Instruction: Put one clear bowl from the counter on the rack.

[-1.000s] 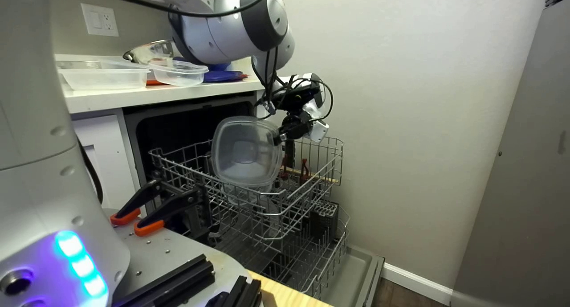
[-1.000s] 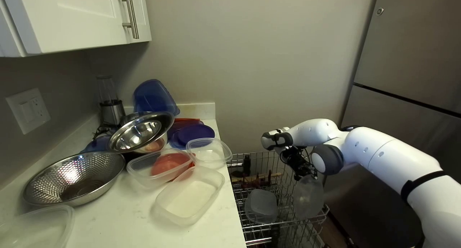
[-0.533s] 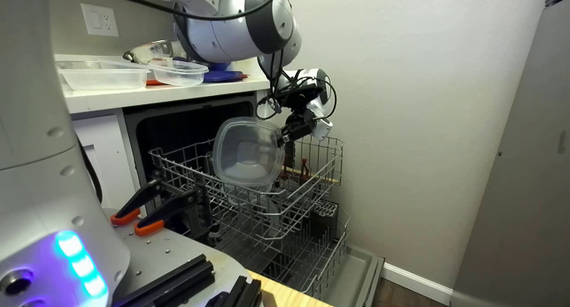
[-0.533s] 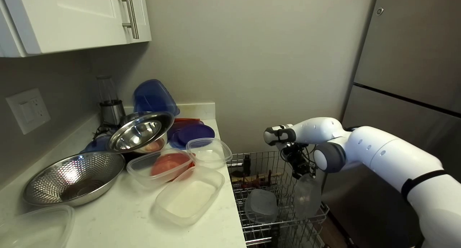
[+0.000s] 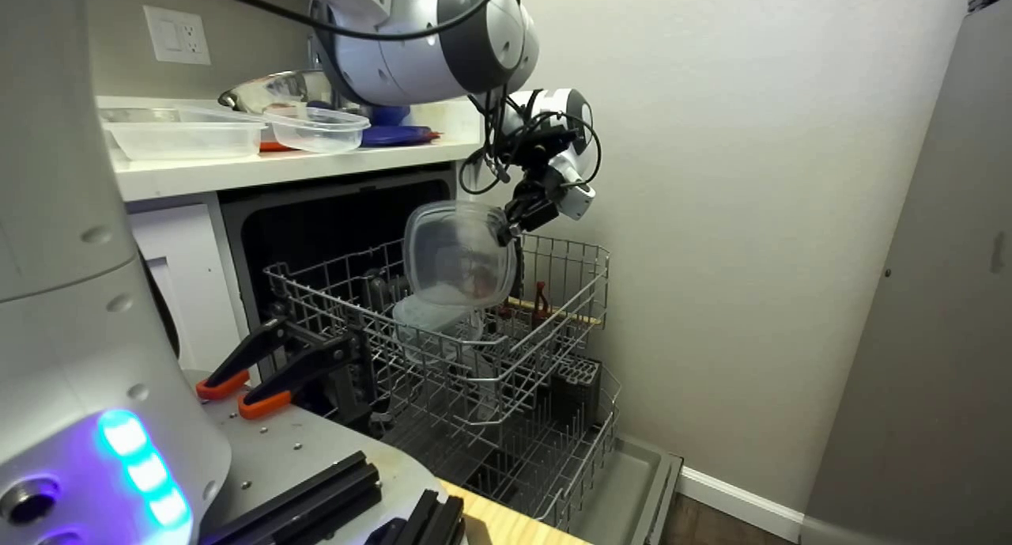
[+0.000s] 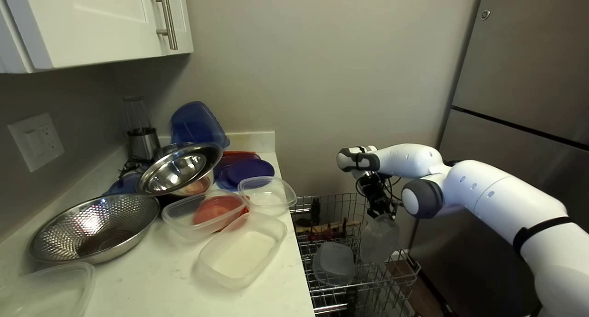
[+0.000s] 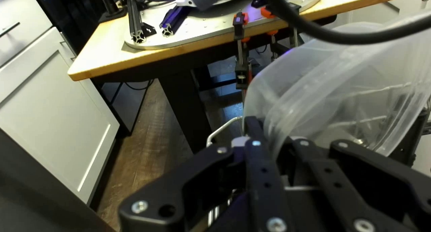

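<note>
The clear bowl (image 5: pixel 461 254) is held in the air over the upper wire rack (image 5: pixel 555 328), tilted on its side. It also shows in an exterior view (image 6: pixel 378 239) and in the wrist view (image 7: pixel 340 87). My gripper (image 5: pixel 506 233) is shut on the bowl's rim; in the wrist view the rim passes between the fingertips (image 7: pixel 269 137). A pale grey domed dish (image 6: pixel 333 264) sits in the rack, beside and below the held bowl. The white counter (image 6: pixel 156 280) carries more clear containers (image 6: pixel 243 252).
A metal colander (image 6: pixel 94 227), steel bowls (image 6: pixel 179 170) and blue lids (image 6: pixel 251 172) stand on the counter. The rack also holds red-handled items (image 5: pixel 540 301). A lower rack (image 5: pixel 545 458) lies beneath. A fridge (image 6: pixel 520 100) and a wall (image 5: pixel 711 213) stand close by.
My gripper has risen with the bowl still in it. In both exterior views the bowl is higher and has shifted sideways, uncovering more of the domed dish in one of them.
</note>
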